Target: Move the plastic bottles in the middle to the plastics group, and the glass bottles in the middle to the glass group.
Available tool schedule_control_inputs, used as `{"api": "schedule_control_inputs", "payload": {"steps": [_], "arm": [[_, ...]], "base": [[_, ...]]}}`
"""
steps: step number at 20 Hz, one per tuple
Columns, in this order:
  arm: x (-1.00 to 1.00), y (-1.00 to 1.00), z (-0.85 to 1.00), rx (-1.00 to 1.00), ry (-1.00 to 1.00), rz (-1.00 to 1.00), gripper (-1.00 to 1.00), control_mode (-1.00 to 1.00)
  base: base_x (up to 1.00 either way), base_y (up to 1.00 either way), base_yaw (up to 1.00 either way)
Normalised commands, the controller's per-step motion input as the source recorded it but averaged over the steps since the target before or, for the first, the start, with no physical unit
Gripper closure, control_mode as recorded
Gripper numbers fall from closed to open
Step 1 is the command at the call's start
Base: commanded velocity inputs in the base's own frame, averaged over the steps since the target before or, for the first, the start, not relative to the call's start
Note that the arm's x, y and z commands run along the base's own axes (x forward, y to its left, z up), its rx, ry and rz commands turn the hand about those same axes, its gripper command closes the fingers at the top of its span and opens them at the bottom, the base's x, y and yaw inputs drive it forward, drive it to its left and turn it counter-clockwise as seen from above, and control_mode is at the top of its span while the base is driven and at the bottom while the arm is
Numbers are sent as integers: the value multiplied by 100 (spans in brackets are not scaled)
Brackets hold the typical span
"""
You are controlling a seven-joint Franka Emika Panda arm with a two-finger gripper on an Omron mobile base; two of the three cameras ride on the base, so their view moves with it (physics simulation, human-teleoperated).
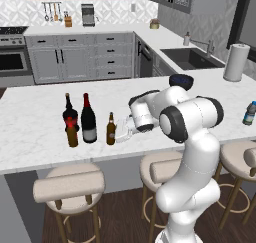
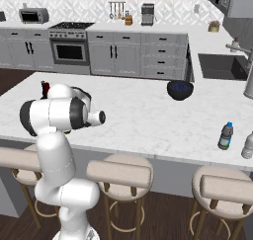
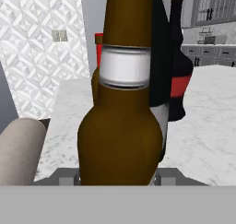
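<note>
At center left of the left base view, our gripper clenches the olive-brown beer bottle, upright beside the wine bottle on the counter.

Beer bottle cropped top and bottom, masking most of the wine bottle behind.
</note>
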Motion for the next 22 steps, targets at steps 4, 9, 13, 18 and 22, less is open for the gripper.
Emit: {"api": "schedule_control_inputs", "payload": {"steps": [4, 9, 13, 18, 22], "arm": [[3, 0, -19, 0, -5, 0, 100, -100], [1, 5, -22, 0, -9, 0, 100, -100], [5, 11, -21, 0, -5, 0, 100, -100], [11, 23, -17, 0, -3, 0, 100, -100], [2, 18, -20, 0, -2, 0, 100, -100]], "base": [[0, 0, 0], [0, 0, 0], [0, 0, 0], [0, 0, 0], [0, 0, 0]]}}
